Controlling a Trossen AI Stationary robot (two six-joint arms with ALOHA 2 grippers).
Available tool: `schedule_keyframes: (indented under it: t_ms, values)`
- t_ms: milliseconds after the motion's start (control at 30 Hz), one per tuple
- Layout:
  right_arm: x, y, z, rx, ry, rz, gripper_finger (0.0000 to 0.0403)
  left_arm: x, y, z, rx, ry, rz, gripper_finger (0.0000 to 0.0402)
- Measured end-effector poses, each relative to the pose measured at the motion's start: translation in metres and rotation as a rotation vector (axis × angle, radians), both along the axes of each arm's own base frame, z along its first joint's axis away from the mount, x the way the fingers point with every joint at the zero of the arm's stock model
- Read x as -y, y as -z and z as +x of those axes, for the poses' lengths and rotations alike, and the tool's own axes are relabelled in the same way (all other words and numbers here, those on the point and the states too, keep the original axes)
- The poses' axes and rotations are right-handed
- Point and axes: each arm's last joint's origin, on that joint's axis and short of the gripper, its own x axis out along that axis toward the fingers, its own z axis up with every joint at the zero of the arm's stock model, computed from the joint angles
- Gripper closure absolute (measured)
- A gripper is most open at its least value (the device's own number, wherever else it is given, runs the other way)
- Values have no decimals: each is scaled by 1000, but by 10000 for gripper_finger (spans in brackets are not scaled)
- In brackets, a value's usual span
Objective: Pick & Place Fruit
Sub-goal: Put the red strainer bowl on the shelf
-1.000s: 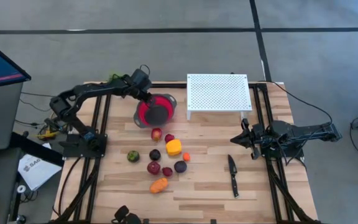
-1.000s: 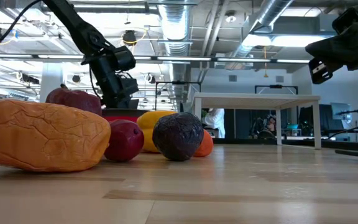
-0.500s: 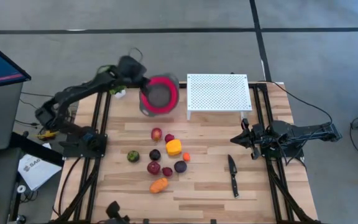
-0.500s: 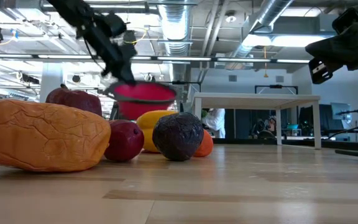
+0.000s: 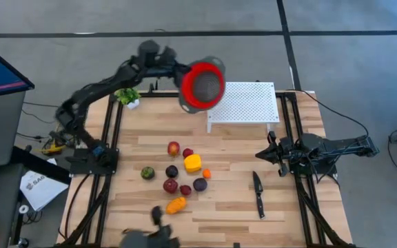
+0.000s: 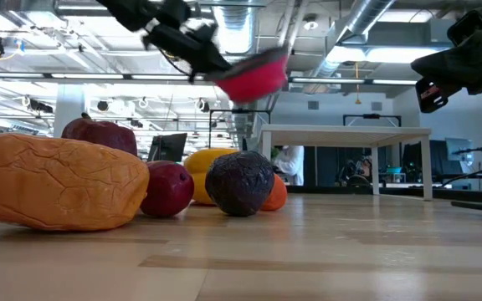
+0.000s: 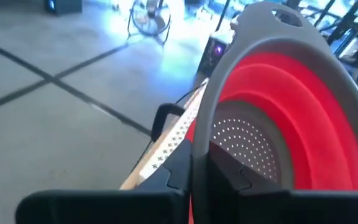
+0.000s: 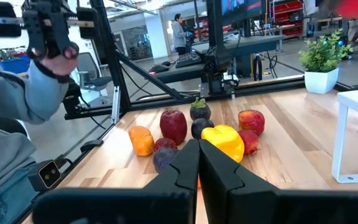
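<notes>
The fruit (image 5: 182, 173) lies in a loose cluster mid-table: a yellow piece (image 5: 192, 163), an orange one (image 5: 176, 204), a green one (image 5: 147, 173), a red-yellow one (image 5: 174, 148), and dark red and purple ones. The low view shows them up close (image 6: 239, 183). My left gripper (image 5: 176, 74) is high above the table's far edge, shut on the red bowl with the grey rim (image 5: 202, 86), which also shows in the low view (image 6: 254, 77). My right gripper (image 5: 271, 153) hovers shut over the table's right side, touching nothing. My left gripper (image 7: 201, 160) pinches the bowl's grey rim (image 7: 201, 134), one finger (image 7: 230, 179) inside the bowl and one finger (image 7: 178, 169) outside. The bowl (image 7: 278, 124) is lifted clear of the table and tilted, extending away from the fingers toward the white stand.
A white perforated stand (image 5: 242, 103) sits at the table's far right, just under the raised bowl. A black-handled knife (image 5: 258, 193) lies right of the fruit. A small potted plant (image 5: 128, 96) stands at the far left. A person holding a controller (image 8: 48, 37) shows at the table's near edge.
My left gripper has risen from the table and swung toward the right, carrying the bowl. The bowl, which sat flat on the table left of the stand, is now lifted clear and tipped, above the stand's far left corner. The fruit has stayed put.
</notes>
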Motion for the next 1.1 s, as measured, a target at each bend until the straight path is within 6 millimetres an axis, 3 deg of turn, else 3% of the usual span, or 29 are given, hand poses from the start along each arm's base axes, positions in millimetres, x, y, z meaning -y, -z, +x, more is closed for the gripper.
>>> schedule_keyframes:
  t_ms: [167,367,800,1100]
  values:
    - [0,0,0,0,0,0,397,-29,12,36,7,2,-30,380]
    - [0,0,0,0,0,0,397,-46,22,52,42,51,-138,377]
    - [0,0,0,0,0,0,397,-46,28,54,-8,-11,-157,375]
    - [0,0,0,1,0,0,397,-31,29,66,-20,22,-157,369]
